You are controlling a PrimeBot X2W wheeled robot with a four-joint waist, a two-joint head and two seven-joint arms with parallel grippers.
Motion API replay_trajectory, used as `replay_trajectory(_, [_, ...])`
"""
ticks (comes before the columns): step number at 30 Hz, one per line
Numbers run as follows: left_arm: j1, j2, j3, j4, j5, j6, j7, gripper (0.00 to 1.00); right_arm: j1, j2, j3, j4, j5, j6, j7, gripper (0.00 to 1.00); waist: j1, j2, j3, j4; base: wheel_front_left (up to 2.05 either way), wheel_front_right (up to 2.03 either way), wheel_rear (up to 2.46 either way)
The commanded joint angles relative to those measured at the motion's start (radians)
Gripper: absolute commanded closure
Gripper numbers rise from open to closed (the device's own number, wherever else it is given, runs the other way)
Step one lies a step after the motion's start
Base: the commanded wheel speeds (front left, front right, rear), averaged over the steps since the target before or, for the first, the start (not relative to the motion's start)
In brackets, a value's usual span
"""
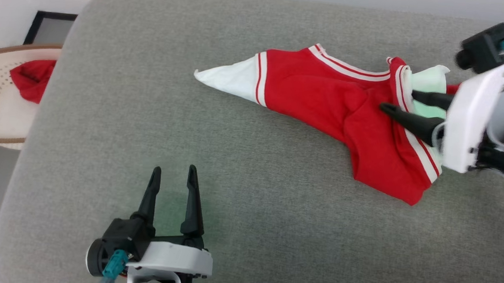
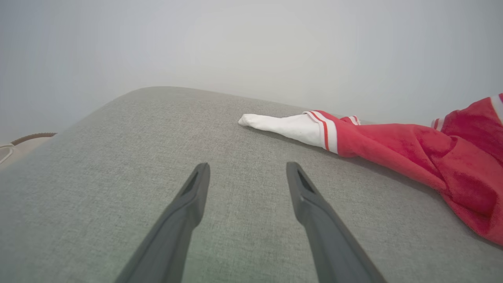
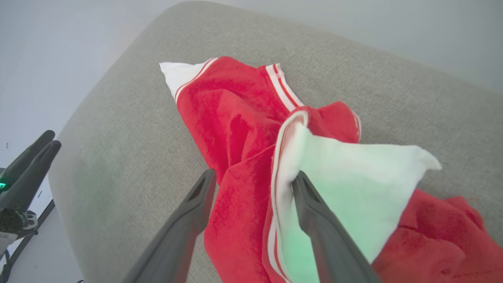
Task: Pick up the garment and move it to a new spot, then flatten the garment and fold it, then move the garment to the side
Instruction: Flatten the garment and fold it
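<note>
The right gripper (image 1: 398, 100) stands released, its two dark fingers spread wide at the right side of the grey padded surface (image 1: 146, 99). A raised fold of the garment (image 1: 318, 86) with its white-and-red striped trim lies between them: one finger is over the red cloth, the other over the white panel, and neither pinches the fold. From the right wrist, the gripper (image 3: 254, 175) straddles that trim, with the garment (image 3: 232, 118) stretching away to a white tip at the far left. The left gripper (image 1: 174, 169) is also spread wide and holds nothing, near the front left of the surface, well apart from the crumpled garment, which lies to its right.
</note>
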Motion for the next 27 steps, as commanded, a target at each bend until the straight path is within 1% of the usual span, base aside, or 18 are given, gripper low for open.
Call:
replay_trajectory(1, [0.012,-0.005,0.004,-0.002,0.01,-0.005,0.0,0.0,0.026,-0.021,-0.022,-0.031,0.028,0.0,0.003,0.0,0.0,-0.0001,0.004,-0.016,0.0,0.0,0.0])
replay_trajectory(6, [0.0,-0.013,0.012,-0.005,0.019,-0.013,0.0,0.0,0.033,-0.1,-0.084,-0.106,0.046,0.0,0.036,0.0,0.0,-0.0001,0.019,-0.036,0.0,0.0,0.0])
replay_trajectory(9, [-0.014,-0.018,0.008,-0.003,0.025,-0.019,0.0,0.0,0.011,-0.137,-0.118,-0.098,0.053,0.0,0.067,0.0,0.0,-0.0001,0.032,-0.037,0.0,0.0,0.0])
replay_trajectory(10, [-0.014,-0.018,0.008,-0.003,0.025,-0.019,0.0,0.0,0.011,-0.137,-0.118,-0.098,0.053,0.0,0.067,0.0,0.0,-0.0001,0.032,-0.037,0.0,0.0,0.0])
replay_trajectory(14, [-0.026,-0.026,0.004,-0.001,0.028,-0.028,0.0,0.0,-0.025,-0.179,-0.145,-0.052,0.047,0.0,0.108,0.0,0.0,-0.0001,0.049,-0.029,0.0,0.0,0.0])
replay_trajectory(18, [-0.035,-0.031,0.001,0.006,0.027,-0.036,0.0,0.0,-0.068,-0.198,-0.153,0.019,0.045,0.0,0.139,0.0,0.0,-0.0001,0.063,-0.016,0.0,0.0,0.0])
replay_trajectory(27, [-0.051,-0.039,-0.008,0.011,0.016,-0.042,0.0,0.0,-0.152,-0.218,-0.078,0.118,0.039,0.0,0.229,0.0,0.0,-0.0001,0.094,0.013,0.0,0.0,0.0])
